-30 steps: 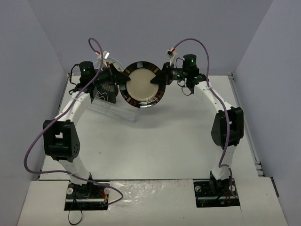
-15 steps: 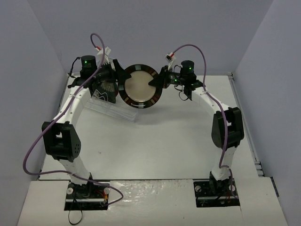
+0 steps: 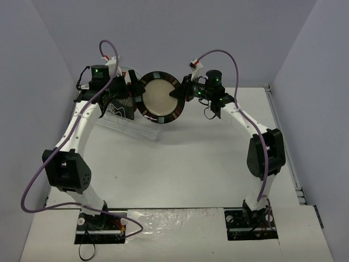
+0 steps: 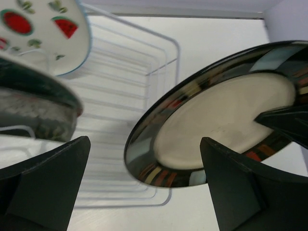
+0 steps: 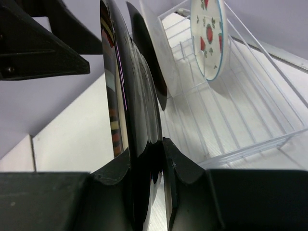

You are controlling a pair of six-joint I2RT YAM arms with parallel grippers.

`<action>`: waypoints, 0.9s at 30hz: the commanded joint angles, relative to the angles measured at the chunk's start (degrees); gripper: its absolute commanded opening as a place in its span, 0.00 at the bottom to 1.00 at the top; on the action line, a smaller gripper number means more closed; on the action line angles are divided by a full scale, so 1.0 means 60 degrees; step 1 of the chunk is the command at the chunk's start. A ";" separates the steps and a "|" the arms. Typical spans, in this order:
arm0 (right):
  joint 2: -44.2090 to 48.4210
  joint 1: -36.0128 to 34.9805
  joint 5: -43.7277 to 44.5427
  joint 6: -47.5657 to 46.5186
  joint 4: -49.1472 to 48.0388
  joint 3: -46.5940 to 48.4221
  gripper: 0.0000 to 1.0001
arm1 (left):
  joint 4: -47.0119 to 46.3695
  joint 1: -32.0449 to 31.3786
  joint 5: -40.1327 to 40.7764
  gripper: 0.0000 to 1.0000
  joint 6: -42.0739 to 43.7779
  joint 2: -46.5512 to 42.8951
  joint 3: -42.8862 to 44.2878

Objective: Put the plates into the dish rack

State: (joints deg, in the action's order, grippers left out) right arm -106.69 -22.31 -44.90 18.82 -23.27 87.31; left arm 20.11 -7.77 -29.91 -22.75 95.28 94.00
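Note:
The dark-rimmed plate with the beige centre (image 3: 159, 98) hangs on edge in the air above the right end of the clear dish rack (image 3: 126, 124). My right gripper (image 3: 180, 94) is shut on its right rim (image 5: 139, 139). My left gripper (image 3: 135, 90) stands open just left of the plate, and its fingers (image 4: 43, 183) straddle the plate's edge (image 4: 226, 130) without touching it. In the rack (image 4: 130, 72) stand a white plate with red fruit marks (image 4: 43, 29) and a black floral plate (image 4: 38, 101). No red plate shows.
The rack (image 5: 240, 110) sits at the back left of the white table (image 3: 180, 158), close to the left wall. Grey walls close in the back and both sides. Purple cables loop over both arms.
My left gripper has opened, let go of the plate's left rim and drawn back a little. The right gripper has carried the plate slightly left and toward the back.

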 commanded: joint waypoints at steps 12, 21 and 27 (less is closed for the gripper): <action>0.0192 -0.2521 0.3409 -0.4261 -0.0113 0.3597 0.00 | 0.5121 0.0437 0.9759 0.97 -0.2833 -0.4183 -0.0576; -0.1629 -0.3349 0.4540 -0.5826 -0.0999 0.5423 0.00 | 0.5835 0.0663 1.0435 0.97 -0.3875 -0.4764 -0.1950; -0.2834 -0.3664 0.4708 -0.6586 -0.1628 0.6427 0.00 | 0.5835 0.0753 1.0330 0.97 -0.3843 -0.4745 -0.2426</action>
State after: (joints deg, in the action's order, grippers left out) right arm -124.89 -43.23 -19.14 -15.93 -16.11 119.96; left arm 55.05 -3.82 29.78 -44.48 67.81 79.27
